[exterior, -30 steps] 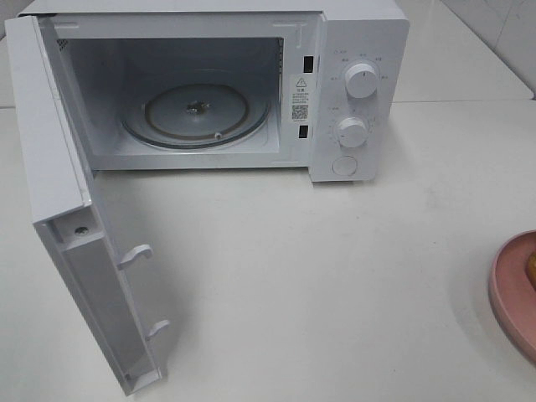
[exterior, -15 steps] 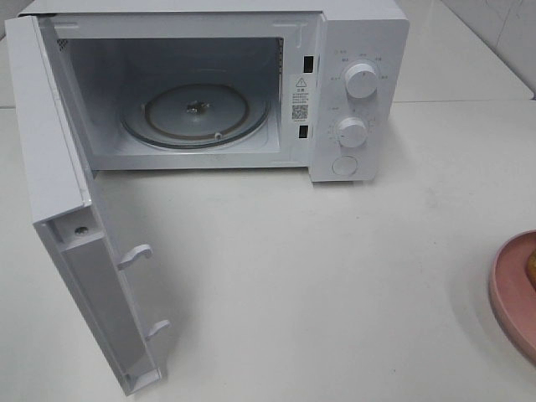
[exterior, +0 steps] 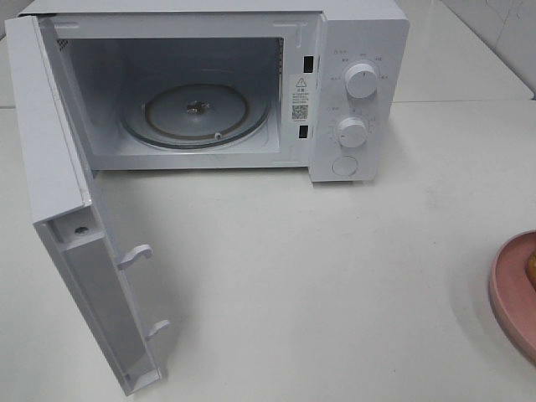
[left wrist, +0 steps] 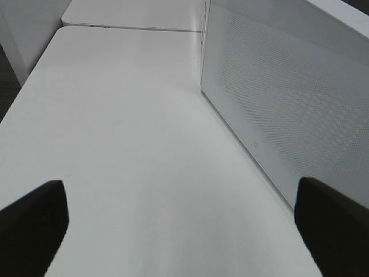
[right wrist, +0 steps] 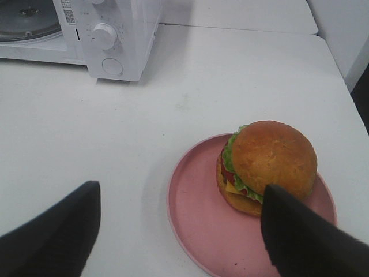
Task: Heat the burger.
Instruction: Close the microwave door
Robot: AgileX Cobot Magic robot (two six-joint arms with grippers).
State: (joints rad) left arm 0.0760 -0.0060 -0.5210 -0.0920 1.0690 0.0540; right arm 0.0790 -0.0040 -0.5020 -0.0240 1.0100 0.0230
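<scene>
The burger (right wrist: pixel 268 164), with a golden-brown bun, green lettuce, tomato and cheese, sits on the far side of a round pink plate (right wrist: pixel 196 222). In the right wrist view my right gripper (right wrist: pixel 181 231) is open and empty, its dark fingers (right wrist: pixel 57 234) spread, the left one over the table beside the plate, the right one over the plate at the burger's edge. In the exterior high view only the plate's edge (exterior: pixel 509 293) and a sliver of the burger (exterior: pixel 531 266) show at the right border. My left gripper (left wrist: pixel 181 222) is open and empty over bare table beside the microwave door (left wrist: pixel 288 98).
The white microwave (exterior: pixel 360 50) stands at the back of the table. Its door (exterior: pixel 59 193) is swung wide open toward the front left. The glass turntable (exterior: pixel 197 113) inside has nothing on it. Two knobs and a button are on its right panel.
</scene>
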